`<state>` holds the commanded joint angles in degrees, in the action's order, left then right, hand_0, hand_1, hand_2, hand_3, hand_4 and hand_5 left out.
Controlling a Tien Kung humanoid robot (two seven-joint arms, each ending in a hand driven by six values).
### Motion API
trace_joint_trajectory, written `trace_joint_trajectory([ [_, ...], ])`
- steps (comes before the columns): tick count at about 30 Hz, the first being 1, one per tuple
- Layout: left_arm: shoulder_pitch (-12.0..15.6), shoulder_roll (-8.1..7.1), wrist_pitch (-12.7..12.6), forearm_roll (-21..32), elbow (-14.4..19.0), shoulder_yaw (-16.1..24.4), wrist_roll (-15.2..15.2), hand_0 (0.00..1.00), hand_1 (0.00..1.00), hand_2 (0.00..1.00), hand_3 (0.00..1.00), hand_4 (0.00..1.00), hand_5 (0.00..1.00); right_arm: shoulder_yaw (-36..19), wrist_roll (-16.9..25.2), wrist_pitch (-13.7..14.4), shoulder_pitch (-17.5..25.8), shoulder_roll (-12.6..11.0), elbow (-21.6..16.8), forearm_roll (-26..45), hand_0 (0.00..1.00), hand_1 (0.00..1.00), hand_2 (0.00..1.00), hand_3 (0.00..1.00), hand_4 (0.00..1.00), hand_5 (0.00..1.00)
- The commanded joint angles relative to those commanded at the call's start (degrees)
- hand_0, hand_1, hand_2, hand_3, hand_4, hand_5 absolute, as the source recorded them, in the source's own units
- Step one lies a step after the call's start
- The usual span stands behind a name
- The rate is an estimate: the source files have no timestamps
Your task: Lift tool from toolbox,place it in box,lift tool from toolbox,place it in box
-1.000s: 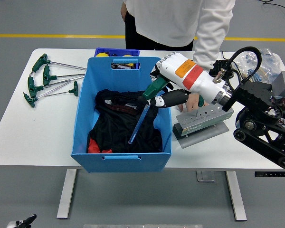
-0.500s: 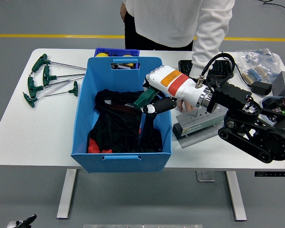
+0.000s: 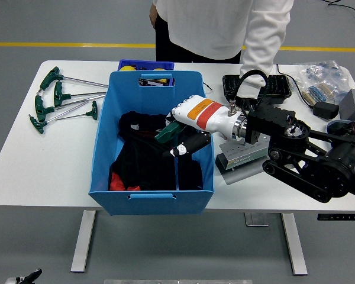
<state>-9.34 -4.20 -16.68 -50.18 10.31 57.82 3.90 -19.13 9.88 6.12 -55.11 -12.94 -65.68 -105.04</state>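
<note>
Right hand point(image 3: 186, 133), one tool point(image 3: 168, 131), one box point(image 3: 151, 195)

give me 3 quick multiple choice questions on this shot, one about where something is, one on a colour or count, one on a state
1. Where are the loose T-handle wrenches?
A. on the table left of the blue bin
B. inside the blue bin
C. on the grey tool holder

2. What colour are the T-handle wrenches' grips?
A. red
B. green
C. yellow

3. What is the right hand doing?
A. resting open on the table
B. hanging open above the tool holder
C. gripping a green-handled tool over the bin

Answers:
1. A, they lie on the white table, apart from the blue bin.
2. B, each grip at the left end of the shafts is green.
3. C, its fingers are closed on the green-handled tool, whose shaft points down over the black cloth in the bin. The grey tool holder sits to the bin's right.
</note>
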Motion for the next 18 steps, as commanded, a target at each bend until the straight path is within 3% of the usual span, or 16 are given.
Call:
trace_joint_trajectory([
  [3,0.03,0.10,-0.11,-1.46,0.00,1.20,0.23,0.717,0.714,0.742,0.633,0.632,0.510,-0.18,0.56,0.87,-0.13,0.31,0.12,0.30,0.806,0.734,0.790,0.818,0.998,0.849],
  [4,0.06,0.12,-0.23,-1.65,0.00,1.46,0.24,0.716,0.714,0.742,0.632,0.631,0.508,-0.36,0.85,1.31,-0.20,0.47,0.19,0.53,0.933,0.849,0.890,0.920,0.998,0.858],
  [11,0.06,0.12,-0.62,-1.26,0.00,0.52,0.40,0.716,0.714,0.742,0.632,0.632,0.511,-1.51,1.89,2.89,-0.37,1.05,0.45,1.24,0.970,0.873,0.910,0.929,0.998,0.864],
  [18,0.14,0.22,-0.64,-1.92,0.00,1.18,0.52,0.716,0.714,0.742,0.632,0.631,0.509,-2.86,1.70,2.80,0.34,0.61,1.10,1.37,0.982,0.883,0.915,0.931,0.998,0.865],
])
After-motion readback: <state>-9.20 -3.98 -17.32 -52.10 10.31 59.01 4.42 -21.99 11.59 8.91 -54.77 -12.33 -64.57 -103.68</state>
